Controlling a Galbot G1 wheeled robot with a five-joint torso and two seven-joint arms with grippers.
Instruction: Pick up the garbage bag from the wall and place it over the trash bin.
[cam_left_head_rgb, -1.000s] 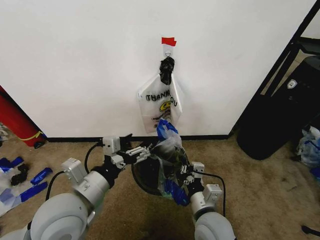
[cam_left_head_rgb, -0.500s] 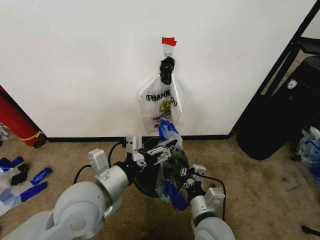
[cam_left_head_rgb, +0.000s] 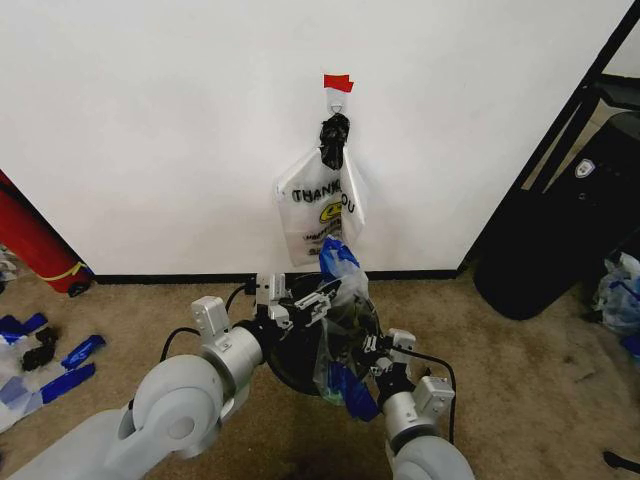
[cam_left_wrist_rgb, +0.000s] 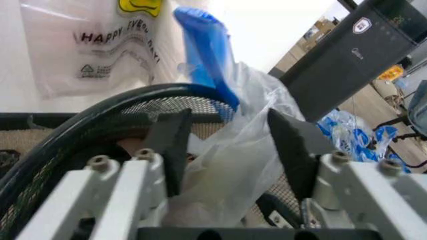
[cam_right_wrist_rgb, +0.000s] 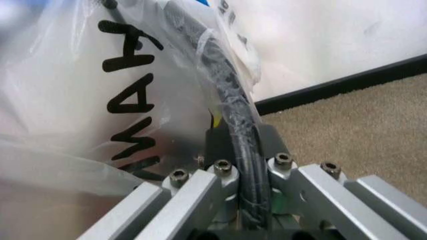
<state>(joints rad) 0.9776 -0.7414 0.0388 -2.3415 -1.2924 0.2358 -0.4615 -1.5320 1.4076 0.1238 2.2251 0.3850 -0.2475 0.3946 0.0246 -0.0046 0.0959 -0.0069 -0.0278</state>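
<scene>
The left arm reaches forward from the robot's left and bends inward, so that the left gripper (cam_left_head_rgb: 318, 296) sits at the far rim of the trash bin (cam_left_head_rgb: 290, 355). In the left wrist view its two dark fingers (cam_left_wrist_rgb: 170, 147) stand apart, with a fold of the garbage bag (cam_left_wrist_rgb: 233, 165) lying loose between them (touching neither pad firmly, as far as can be seen). The right arm comes up short and steep from below, and the right gripper (cam_left_head_rgb: 371, 352) is at the bin's near right rim. In the right wrist view its jaws are closed tight on the black rim wire (cam_right_wrist_rgb: 233, 125), with the bag's film pinched against it.

The garbage bag drapes over the right side of the bin, a blue patch standing up above the far rim and another hanging low by the right gripper. The left side of the rim is bare mesh. Just behind the bin runs the black baseboard (cam_left_head_rgb: 160, 278) of the white wall (cam_left_head_rgb: 150, 130), so there is little room beyond. On the wall a second clear bag (cam_left_head_rgb: 318, 205) hangs from a hook under red tape (cam_left_head_rgb: 337, 83), directly above the bin. Open carpet (cam_left_head_rgb: 520, 370) lies to the right, up to a dark appliance (cam_left_head_rgb: 570, 230); a red cylinder (cam_left_head_rgb: 30, 245) stands well off to the left.
</scene>
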